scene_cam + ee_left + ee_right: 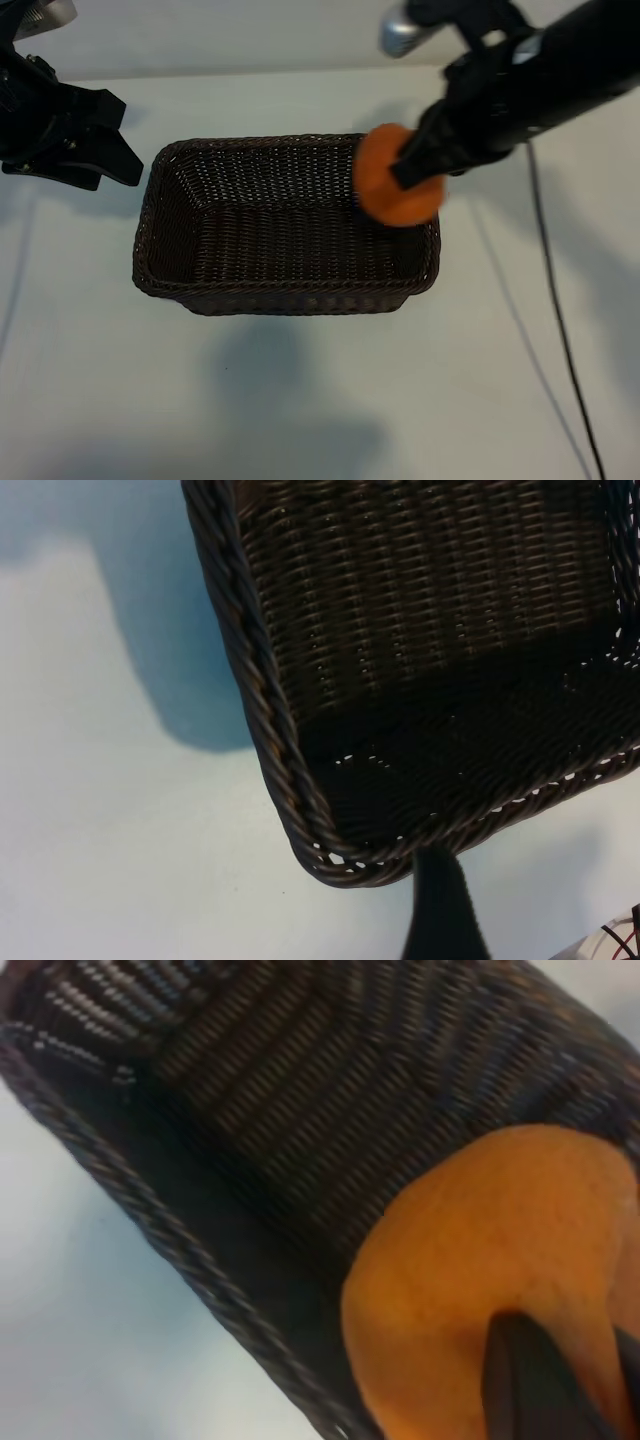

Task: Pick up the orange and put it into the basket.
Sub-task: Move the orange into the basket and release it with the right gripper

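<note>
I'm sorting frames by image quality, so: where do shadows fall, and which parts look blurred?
Exterior view: the orange, held in the right gripper, is slightly smeared; soft shadows lie on the table in front of the basket. Left wrist view: sharp weave, with a dark shadow band across the basket's floor. Right wrist view: orange and weave are both soft.

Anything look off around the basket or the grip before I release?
Nothing stands out. The basket sits flat and intact on the table, holding nothing yet. The right gripper holds the orange over its right end; the left gripper hangs open beside the basket.
</note>
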Robot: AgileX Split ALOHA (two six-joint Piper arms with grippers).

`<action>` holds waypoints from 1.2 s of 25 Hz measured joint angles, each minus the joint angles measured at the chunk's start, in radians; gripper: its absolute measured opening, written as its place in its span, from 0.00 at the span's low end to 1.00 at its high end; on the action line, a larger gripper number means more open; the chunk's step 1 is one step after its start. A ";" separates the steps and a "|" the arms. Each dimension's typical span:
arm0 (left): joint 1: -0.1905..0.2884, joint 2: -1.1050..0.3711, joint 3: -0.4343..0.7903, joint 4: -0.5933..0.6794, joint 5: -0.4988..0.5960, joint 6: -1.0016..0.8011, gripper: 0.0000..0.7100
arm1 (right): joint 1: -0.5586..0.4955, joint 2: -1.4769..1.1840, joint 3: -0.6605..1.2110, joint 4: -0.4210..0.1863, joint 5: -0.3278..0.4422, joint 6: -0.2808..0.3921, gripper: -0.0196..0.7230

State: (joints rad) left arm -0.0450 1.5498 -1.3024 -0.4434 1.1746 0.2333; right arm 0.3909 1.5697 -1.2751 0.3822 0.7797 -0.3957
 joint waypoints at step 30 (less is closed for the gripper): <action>0.000 0.000 0.000 -0.001 0.000 0.000 0.70 | 0.178 0.308 -0.146 -0.104 -0.166 -0.009 0.15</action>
State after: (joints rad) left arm -0.0450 1.5498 -1.3024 -0.4445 1.1746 0.2333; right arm 0.5687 1.8776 -1.4214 0.2783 0.6133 -0.4052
